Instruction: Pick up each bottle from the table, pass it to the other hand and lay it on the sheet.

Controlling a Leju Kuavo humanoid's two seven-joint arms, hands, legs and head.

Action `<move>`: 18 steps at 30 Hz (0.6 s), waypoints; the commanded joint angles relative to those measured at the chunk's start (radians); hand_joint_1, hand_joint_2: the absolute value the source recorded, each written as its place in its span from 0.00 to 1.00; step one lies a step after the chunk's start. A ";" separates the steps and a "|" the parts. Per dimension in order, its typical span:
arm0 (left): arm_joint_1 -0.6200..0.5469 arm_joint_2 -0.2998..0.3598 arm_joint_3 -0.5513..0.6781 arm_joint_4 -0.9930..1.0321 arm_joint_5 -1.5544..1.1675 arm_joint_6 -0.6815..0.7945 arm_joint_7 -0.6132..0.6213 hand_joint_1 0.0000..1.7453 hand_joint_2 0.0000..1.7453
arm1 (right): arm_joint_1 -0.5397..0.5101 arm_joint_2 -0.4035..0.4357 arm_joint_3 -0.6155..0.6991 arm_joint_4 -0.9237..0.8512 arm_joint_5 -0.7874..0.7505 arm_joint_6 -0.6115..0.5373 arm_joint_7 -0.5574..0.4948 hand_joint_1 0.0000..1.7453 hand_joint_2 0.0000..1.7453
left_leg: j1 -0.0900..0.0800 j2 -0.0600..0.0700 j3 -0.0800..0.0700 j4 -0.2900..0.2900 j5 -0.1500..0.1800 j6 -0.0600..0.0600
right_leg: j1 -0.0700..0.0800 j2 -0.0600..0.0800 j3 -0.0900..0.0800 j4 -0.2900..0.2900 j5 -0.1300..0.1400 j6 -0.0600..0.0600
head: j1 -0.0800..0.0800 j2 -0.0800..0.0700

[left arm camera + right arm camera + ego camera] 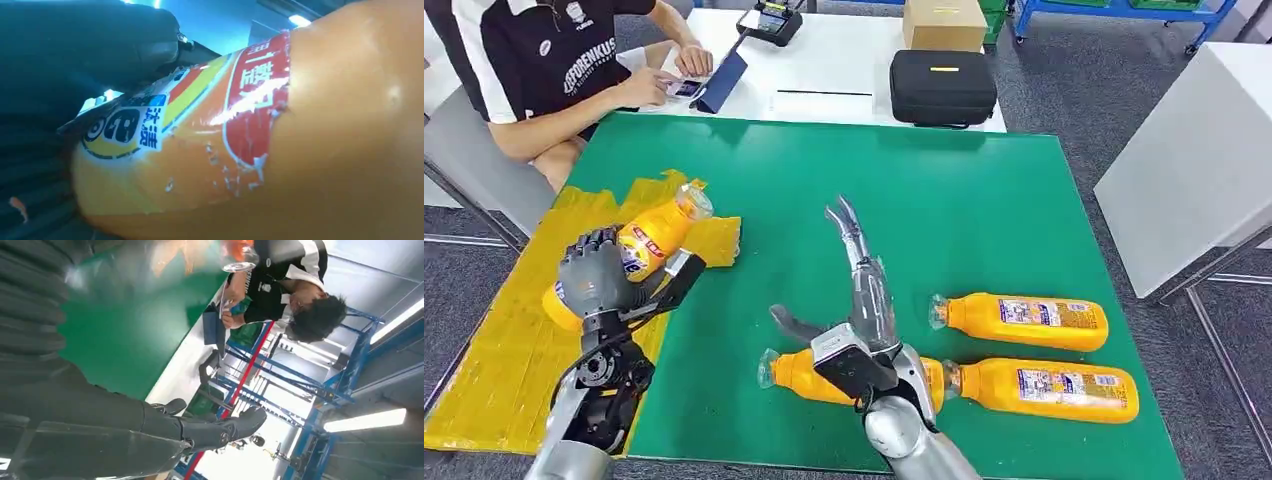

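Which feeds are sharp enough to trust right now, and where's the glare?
Head view: sharp, evenly lit. Left wrist view: the held bottle sits close and soft, with glare streaks on its label. Right wrist view: blown-out ceiling lights, near green mat blurred.

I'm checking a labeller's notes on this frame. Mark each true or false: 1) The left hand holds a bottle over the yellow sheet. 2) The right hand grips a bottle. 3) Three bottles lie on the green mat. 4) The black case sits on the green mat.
1) True: the left hand holds a bottle above the yellow sheet.
2) False: the right hand is open, fingers spread, holding nothing.
3) True: three bottles lie on the green mat.
4) False: the black case sits on the white table behind.
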 commanded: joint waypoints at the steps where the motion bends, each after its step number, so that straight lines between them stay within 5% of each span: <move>1: -0.102 0.132 -0.051 0.266 -0.005 0.011 0.124 1.00 1.00 | -0.040 -0.030 0.028 0.026 -0.021 0.009 -0.007 0.00 1.00 | 0.000 0.002 0.007 0.000 -0.004 -0.003 | 0.001 0.000 0.006 0.000 -0.003 -0.002 | 0.000 0.000; 14: -0.102 0.144 -0.041 0.272 0.000 0.011 0.117 1.00 1.00 | -0.042 -0.029 0.028 0.030 -0.024 0.010 -0.009 0.00 1.00 | 0.002 0.001 0.007 0.001 -0.004 -0.003 | 0.002 -0.001 0.006 0.000 -0.003 -0.002 | 0.000 0.000; 18: -0.131 0.211 -0.172 0.395 -0.005 0.011 0.320 1.00 1.00 | -0.055 -0.031 0.035 0.050 -0.036 0.016 -0.019 0.00 1.00 | 0.002 0.001 0.006 0.000 -0.003 -0.003 | 0.002 0.000 0.005 0.000 -0.003 -0.002 | 0.000 0.000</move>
